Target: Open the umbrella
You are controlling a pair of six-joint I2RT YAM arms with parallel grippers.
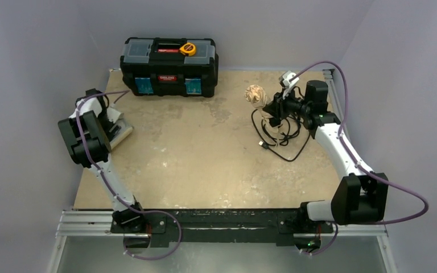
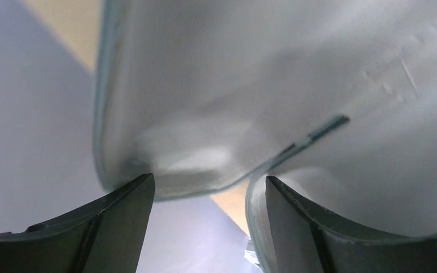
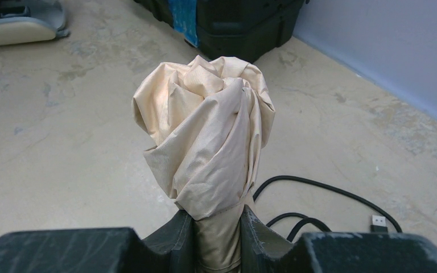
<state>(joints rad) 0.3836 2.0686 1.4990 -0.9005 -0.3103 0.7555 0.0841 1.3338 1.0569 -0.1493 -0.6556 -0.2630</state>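
Note:
The umbrella [image 1: 256, 95] is folded, a bundle of crumpled beige fabric held off the table at the back right. In the right wrist view the umbrella [image 3: 205, 125] sticks out ahead of the fingers. My right gripper [image 3: 216, 239] is shut on its narrow lower part, and also shows in the top view [image 1: 273, 108]. The shaft is hidden. My left gripper [image 1: 111, 122] is at the far left, over a grey-white case [image 1: 119, 131]. In the left wrist view the left gripper [image 2: 207, 193] is open, with the case [image 2: 250, 85] filling the view just beyond the fingertips.
A black toolbox [image 1: 169, 67] with a yellow tape measure [image 1: 188, 49] on its lid stands at the back. A black cable [image 1: 279, 136] with a USB plug [image 3: 378, 220] lies coiled below the umbrella. Grey walls close in on three sides.

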